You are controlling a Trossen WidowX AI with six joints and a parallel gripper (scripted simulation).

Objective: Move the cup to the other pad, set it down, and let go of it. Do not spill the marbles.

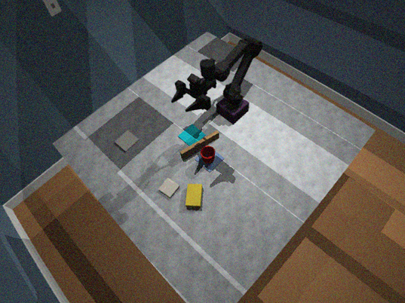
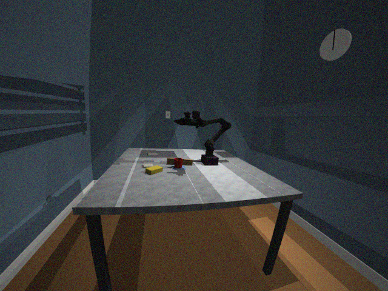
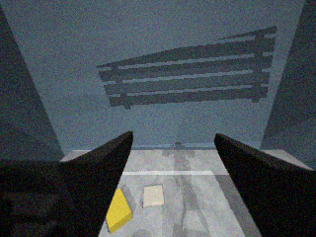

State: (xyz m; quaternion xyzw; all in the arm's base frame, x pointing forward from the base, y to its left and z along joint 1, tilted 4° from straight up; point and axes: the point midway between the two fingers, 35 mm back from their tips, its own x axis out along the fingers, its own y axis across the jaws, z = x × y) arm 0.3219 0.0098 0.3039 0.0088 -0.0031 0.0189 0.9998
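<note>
Nearest on the grey table (image 2: 162, 194) lies a yellow block (image 2: 153, 170), flat on its broad face. Just beyond it, slightly left, sits a pale beige pad (image 1: 168, 188), flat on the surface.

Further back stands the red cup (image 1: 207, 153), upright on a blue pad (image 1: 216, 160). Its contents cannot be made out at this distance. Directly behind the cup, a wooden bar (image 1: 199, 145) lies across the table, close to the cup's rim in the top view. Behind the bar rests a teal pad (image 1: 191, 133).

Further still, the arm's base (image 2: 209, 160) is mounted on the pale centre stripe of the table. From the base the lower link rises steeply to an elbow; the forearm then extends roughly level, back over the table toward the left side. The gripper (image 1: 188, 97) hangs high in the air, well apart from the cup and every other object, and points outward rather than down.

The jaws stand wide apart with nothing between them. In the wrist view the two dark fingers frame open table, with the yellow block and beige pad visible far below.

At the far left corner lies a second beige square tile (image 1: 126, 140) on a darker patch.
</note>
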